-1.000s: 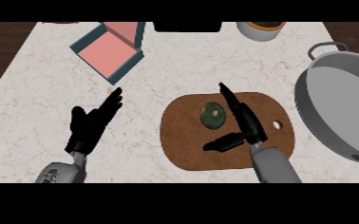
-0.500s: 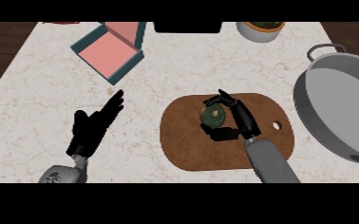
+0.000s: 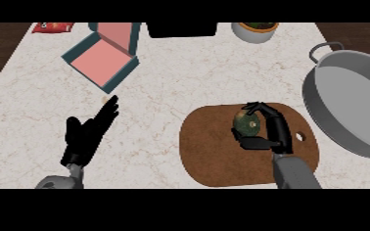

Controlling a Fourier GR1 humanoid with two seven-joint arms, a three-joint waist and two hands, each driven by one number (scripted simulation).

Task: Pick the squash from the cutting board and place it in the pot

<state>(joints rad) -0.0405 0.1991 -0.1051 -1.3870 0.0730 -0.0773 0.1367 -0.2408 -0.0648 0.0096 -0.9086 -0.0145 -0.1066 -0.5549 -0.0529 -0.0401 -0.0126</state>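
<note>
Right hand has its fingers and thumb curled around the squash sitting on the cutting board, pot off at 3 o'clock; looks small, hard, round and kinda slippery, so I'd grab across its widest middle.

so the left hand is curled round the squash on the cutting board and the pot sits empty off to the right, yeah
Not quite: the head view shows the right hand curled round the squash, not the left. The left hand rests open on the counter, away from the cutting board. The rest holds: the squash is over the board and the pot sits empty at the right.
</note>
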